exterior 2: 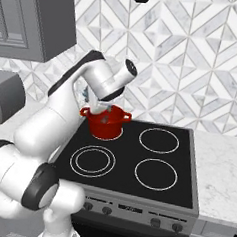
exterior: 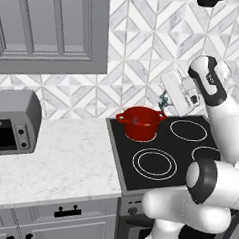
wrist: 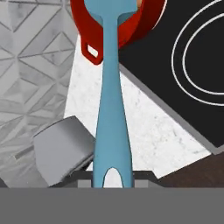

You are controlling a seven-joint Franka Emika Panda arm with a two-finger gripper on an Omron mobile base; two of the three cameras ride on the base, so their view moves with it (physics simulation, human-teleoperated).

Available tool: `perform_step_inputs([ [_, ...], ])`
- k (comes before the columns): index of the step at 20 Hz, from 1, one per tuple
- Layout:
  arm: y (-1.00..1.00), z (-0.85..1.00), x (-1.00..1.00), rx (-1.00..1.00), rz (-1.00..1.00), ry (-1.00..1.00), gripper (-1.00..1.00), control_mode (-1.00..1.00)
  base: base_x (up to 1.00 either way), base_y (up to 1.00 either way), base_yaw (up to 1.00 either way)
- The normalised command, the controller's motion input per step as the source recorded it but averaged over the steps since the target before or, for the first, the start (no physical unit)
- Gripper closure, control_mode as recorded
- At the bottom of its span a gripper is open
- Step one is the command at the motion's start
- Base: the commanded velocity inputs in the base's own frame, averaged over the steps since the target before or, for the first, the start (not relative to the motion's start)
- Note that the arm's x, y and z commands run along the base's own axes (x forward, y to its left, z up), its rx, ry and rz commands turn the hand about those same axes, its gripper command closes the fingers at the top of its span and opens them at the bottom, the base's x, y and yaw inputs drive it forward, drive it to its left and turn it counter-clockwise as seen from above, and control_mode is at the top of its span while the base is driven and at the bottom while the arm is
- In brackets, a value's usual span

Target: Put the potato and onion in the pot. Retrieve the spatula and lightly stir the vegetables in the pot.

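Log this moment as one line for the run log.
phase: stirring | tool: shut on spatula | spatula head: over pot | pot: on rear-left burner

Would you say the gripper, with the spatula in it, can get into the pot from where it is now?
Probably yes. The gripper holds the spatula with its head over the open pot; the pot has no lid on it.

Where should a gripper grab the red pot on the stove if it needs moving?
Likely by one of the two loop handles at the rim of the pot, coming from above. The body looks too wide for the fingers. The handle facing the counter is free; the spatula, held in the gripper, reaches over the pot.
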Motion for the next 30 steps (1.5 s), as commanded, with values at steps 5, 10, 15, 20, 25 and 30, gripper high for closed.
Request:
perform_step_inputs([
  [5,0.03,-0.04,0.4,0.37,-0.02,0.34,1.0,-1.0,0.0,0.0,0.0],
  [10,0.12,-0.3,0.25,0.13,-0.02,0.26,1.0,-1.0,0.0,0.0,0.0],
  [15,0.25,-0.59,0.73,0.01,0.0,0.12,1.0,-1.0,0.0,0.0,0.0],
  [20,0.14,-0.02,0.66,0.08,0.0,0.0,1.0,-1.0,0.0,0.0,0.0],
  [25,0.02,0.07,0.06,0.1,-0.01,0.0,1.0,-1.0,0.0,0.0,0.0],
  [30,0.0,0.12,-0.04,0.07,-0.07,-0.01,1.0,-1.0,0.0,0.0,0.0],
])
